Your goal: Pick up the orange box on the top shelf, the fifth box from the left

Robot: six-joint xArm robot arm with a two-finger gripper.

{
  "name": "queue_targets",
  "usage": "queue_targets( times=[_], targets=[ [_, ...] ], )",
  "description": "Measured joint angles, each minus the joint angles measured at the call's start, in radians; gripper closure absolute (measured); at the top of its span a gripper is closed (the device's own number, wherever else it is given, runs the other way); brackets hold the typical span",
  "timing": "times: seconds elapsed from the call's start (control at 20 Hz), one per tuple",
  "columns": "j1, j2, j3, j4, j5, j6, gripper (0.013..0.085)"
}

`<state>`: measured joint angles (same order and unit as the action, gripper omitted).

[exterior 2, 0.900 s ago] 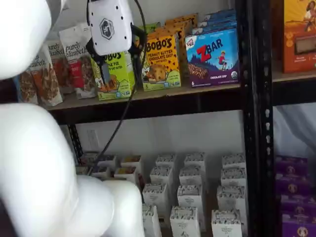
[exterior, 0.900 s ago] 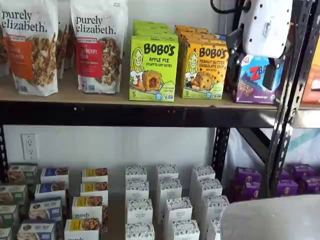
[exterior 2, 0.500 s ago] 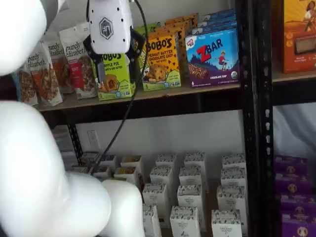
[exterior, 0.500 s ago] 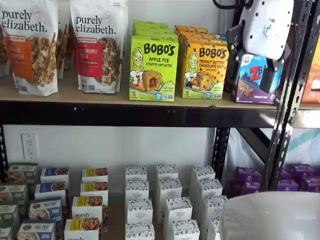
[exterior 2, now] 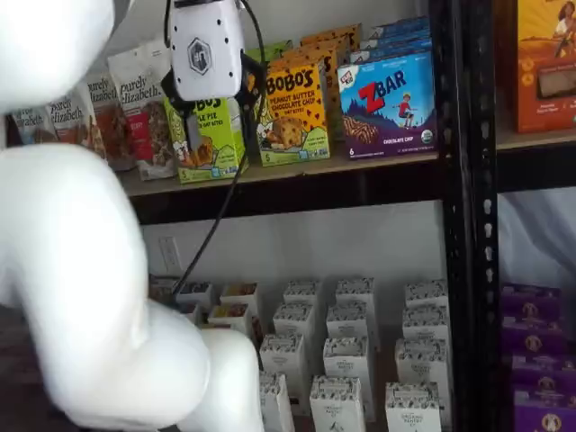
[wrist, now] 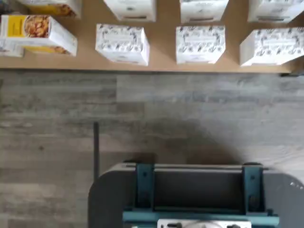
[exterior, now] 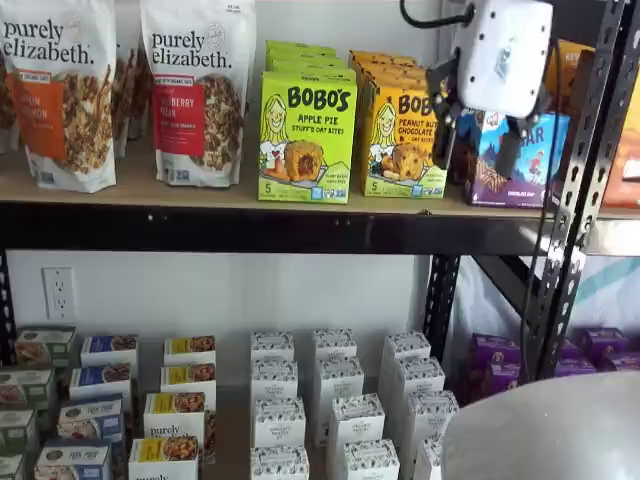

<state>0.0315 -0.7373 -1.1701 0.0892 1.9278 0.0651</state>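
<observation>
The orange box (exterior: 400, 140) stands upright at the front of its row on the top shelf (exterior: 250, 228), between a lime-green box and a blue one. It also shows in a shelf view (exterior 2: 290, 112). My gripper (exterior: 473, 160), a white body with two black fingers, hangs in front of the shelf, before the gap between the orange box and the blue box. Its left finger covers the orange box's right edge. A gap shows between the fingers in both shelf views (exterior 2: 211, 117), and they hold nothing. The wrist view does not show the orange box.
A lime-green Bobo's Apple Pie box (exterior: 307, 135) stands left of the orange box, a blue ZBar box (exterior 2: 389, 103) right of it. Granola bags (exterior: 195, 90) fill the shelf's left. A black upright (exterior: 575, 180) stands at the right. Small white boxes (exterior: 335, 410) fill the lower level. My white arm (exterior 2: 81, 270) blocks part of the view.
My gripper has moved sideways along the top shelf, from in front of the ZBar box toward the orange box. The boxes have not moved.
</observation>
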Motion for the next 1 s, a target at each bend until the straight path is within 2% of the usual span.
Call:
queue_targets(
  times=[0.1,0.3,0.4,0.45,0.7,1.0],
  targets=[
    [0.024,0.038,-0.015,-0.021,-0.045,0.015,0.0130],
    [0.036,0.129,-0.076,-0.053,-0.119,0.017,0.0130],
    [0.049,0.157,-0.095,-0.096,-0.164,0.021,0.0130],
    [0.044,0.171,-0.104,-0.098,-0.183,0.016,0.0130],
    [0.005,0.229,-0.147,-0.060,-0.254,-0.017,0.0130],
    [-0.025,0.244,-0.135,-0.016,-0.450,-0.053,0.0130]
  ],
)
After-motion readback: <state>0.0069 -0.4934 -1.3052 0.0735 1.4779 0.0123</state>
